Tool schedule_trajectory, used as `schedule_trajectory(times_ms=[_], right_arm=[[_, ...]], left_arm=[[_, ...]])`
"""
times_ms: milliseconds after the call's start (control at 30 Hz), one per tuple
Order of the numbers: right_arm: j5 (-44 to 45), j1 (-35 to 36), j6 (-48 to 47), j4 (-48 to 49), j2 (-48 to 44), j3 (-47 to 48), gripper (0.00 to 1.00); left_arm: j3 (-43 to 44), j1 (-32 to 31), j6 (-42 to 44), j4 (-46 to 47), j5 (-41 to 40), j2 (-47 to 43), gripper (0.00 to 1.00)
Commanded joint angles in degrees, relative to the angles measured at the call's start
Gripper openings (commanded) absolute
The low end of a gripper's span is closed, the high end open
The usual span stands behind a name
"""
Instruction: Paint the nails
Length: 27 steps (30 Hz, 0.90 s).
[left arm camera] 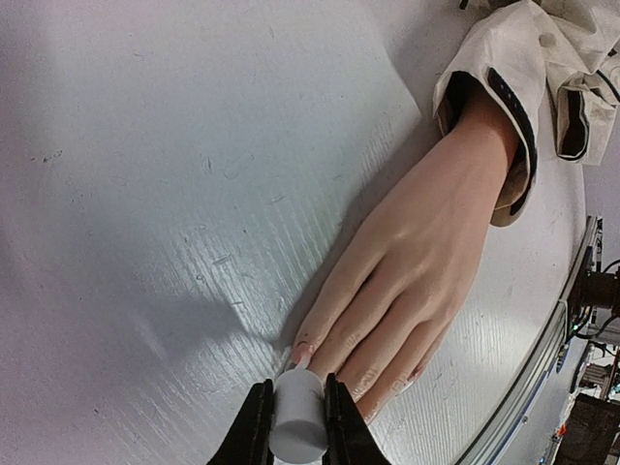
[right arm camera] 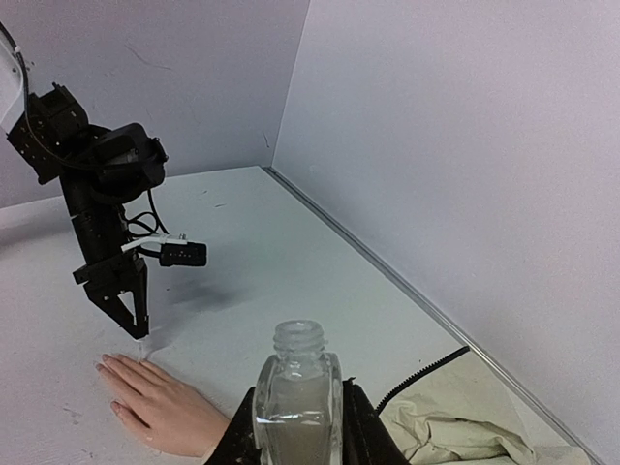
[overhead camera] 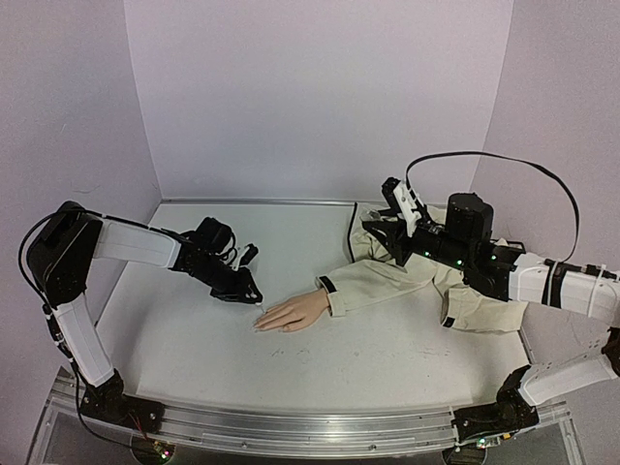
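The left gripper (left arm camera: 298, 426) is pinching a white cylindrical cap (left arm camera: 296, 418) between its two black fingers. It points down at the white tabletop (overhead camera: 194, 339). The cap's far end sits right at the tip of the little finger of a pale skin-coloured mannequin hand (left arm camera: 417, 262). Whether anything touches that finger cannot be told.

The hand lies flat, palm down, near the middle of the tabletop. In the top view its outstretched fingers point to 9 o'clock and the left gripper stands at 10 o'clock of the fingertips. The nails (left arm camera: 302, 355) are tiny plates at those fingertips, and the little finger's one, nearest the cap, looks faintly pink. From the wrist a rumpled beige sleeve (overhead camera: 387, 281) with a dark-lined cuff runs off toward 2 o'clock.

The right gripper (right arm camera: 297, 431) is clamped on a clear glass bottle (right arm camera: 297, 392) with flat sides. The bottle is upright, its threaded neck uncapped. This gripper hangs above the sleeve, well apart from the hand, at about 2 o'clock from it in the top view.
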Motion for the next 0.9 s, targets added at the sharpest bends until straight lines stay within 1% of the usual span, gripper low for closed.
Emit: schedule_trajectory(times_ms=[0,867], right_arm=[[-0.71,-0.29,0.68,4.75,-0.14,2.24,0.0],[-0.65,-0.29,0.68,4.75,0.3,2.33,0.0]], left_arm=[[0.21,0.3,0.33,1.06,0.21,0.35,0.0],[-0.7,0.3,1.4,-0.44,-3.04,-1.4,0.0]])
